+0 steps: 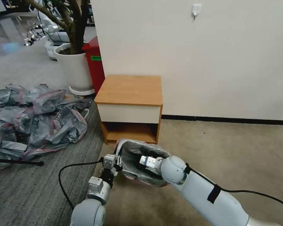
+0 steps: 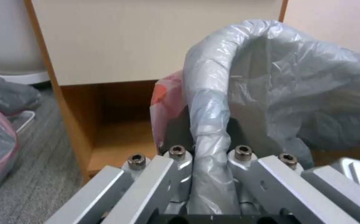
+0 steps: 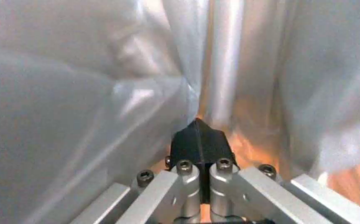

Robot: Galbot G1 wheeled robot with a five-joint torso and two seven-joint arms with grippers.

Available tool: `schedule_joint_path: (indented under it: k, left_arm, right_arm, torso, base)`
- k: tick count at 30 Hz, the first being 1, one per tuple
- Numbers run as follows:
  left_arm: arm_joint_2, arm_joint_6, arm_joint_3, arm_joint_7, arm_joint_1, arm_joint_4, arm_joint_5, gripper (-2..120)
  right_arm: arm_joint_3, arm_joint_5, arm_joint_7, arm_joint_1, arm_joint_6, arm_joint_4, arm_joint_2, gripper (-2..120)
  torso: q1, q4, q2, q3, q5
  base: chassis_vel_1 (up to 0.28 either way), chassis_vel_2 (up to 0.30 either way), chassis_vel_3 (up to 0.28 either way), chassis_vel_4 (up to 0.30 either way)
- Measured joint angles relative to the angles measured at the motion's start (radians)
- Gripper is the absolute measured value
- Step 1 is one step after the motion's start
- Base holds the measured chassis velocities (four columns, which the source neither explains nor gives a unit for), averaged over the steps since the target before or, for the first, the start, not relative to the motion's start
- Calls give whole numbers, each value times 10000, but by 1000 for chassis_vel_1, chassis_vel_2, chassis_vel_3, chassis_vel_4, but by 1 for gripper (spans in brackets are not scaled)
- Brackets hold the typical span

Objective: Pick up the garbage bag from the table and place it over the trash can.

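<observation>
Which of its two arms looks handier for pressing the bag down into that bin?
Probably the right. The right gripper is already inside the garbage bag lining the trash can, its fingers shut. The left gripper is clamped on the bag's rim, holding it.

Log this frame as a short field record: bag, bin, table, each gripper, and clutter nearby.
bag: thin translucent grey plastic garbage bag with a pink-red rim, draped over the bin's mouth on the floor
bin: trash can under the bag, in front of the table; its own surface is covered
table: small wooden bedside table, light-brown top bare
left gripper: shut on the bag's rolled edge at the bin's rim
right gripper: shut, reaching down inside the bag
clutter: heap of similar grey-pink bags on the floor to the robot's left
</observation>
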Motion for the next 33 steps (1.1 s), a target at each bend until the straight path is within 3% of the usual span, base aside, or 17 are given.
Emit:
schedule_joint_path:
  k: [7,16,22,24,26,27,29,30,33]
  left_arm:
    - [24,5,-4,-99,-45,105,-125,5]
    - [24,42,-25,-428,-255,453,-471,5]
    - [51,366,64,-837,-325,490,-1315,5]
    - [161,1002,145,-1202,-249,219,-2210,5]
    - [195,1200,162,-1292,-216,131,-2451,5]
    - [286,1797,174,-1518,-135,-94,-3147,5]
    - [415,2481,195,-1879,-50,-349,-4065,5]
    - [415,2481,195,-1879,-50,-349,-4065,5]
    - [587,3352,205,-2635,52,-662,-5295,5]
  right_arm:
    - [109,246,52,-180,-31,745,-239,0]
    - [580,1376,471,-551,-119,2314,-1254,0]
    - [1793,2418,945,-1331,251,3826,-2184,0]
    - [2584,3214,1597,-1920,471,4828,-2619,0]
    - [2820,3525,1907,-2093,584,5067,-2704,0]
    - [3506,4372,2952,-2661,1247,5605,-2795,0]
    - [4182,5098,4025,-3115,2100,5931,-2638,0]
    - [4182,5098,4025,-3115,2100,5931,-2638,0]
    - [5141,5671,5248,-3634,4042,6061,-2002,0]
  torso:
    - [-1,1,0,0,1]
    - [0,0,0,0,1]
    - [0,0,0,0,2]
    - [0,-2,0,0,1]
    - [0,-1,0,0,1]
    - [0,-3,0,-1,0]
    - [-1,-1,1,-1,-1]
    - [-1,-1,1,-1,-1]
    - [0,1,0,-1,0]
  base:
    - [0,0,0,0]
    - [0,0,0,0]
    - [0,0,0,0]
    - [0,0,0,0]
    - [0,0,0,0]
    - [0,0,0,0]
    - [0,0,0,0]
    - [0,0,0,0]
    - [0,0,0,0]
